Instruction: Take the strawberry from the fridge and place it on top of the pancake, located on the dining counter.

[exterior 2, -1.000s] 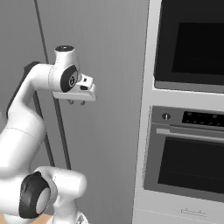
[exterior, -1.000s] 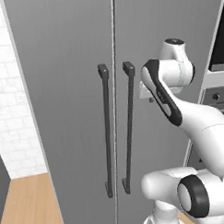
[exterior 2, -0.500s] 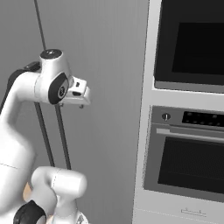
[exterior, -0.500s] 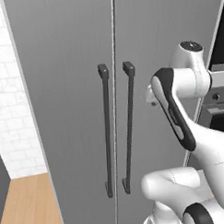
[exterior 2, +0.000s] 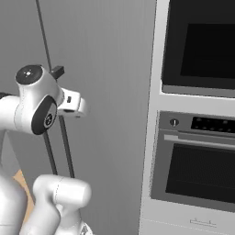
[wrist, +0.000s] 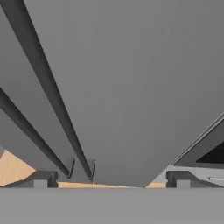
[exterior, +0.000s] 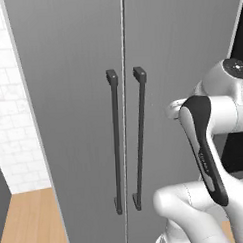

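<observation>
The fridge [exterior: 67, 96] stands shut, two matte grey doors meeting at a centre seam. Its long dark bar handles [exterior: 115, 144] run side by side down the middle. In the hand view my gripper [wrist: 111, 180] is open, its dark fingertips [wrist: 43, 179] set wide apart with nothing between them, facing the fridge's right door [wrist: 131, 87] just right of the handles [wrist: 48, 96]. In the right base view my wrist [exterior 2: 71, 103] hovers close in front of that door [exterior 2: 110, 92]. The strawberry is hidden behind the shut doors. The pancake and the dining counter are out of view.
A built-in wall oven [exterior 2: 197, 174] with a dark window above it stands right of the fridge. A white brick wall [exterior: 13, 123] lies to the fridge's left, over a wood floor [exterior: 28, 222]. My own forearm [exterior: 204, 145] blocks part of the right door.
The arm has folded over: the elbow has swung right and lower in the left base view. The wrist has drifted slightly left and down in the right base view. The fridge doors have not moved.
</observation>
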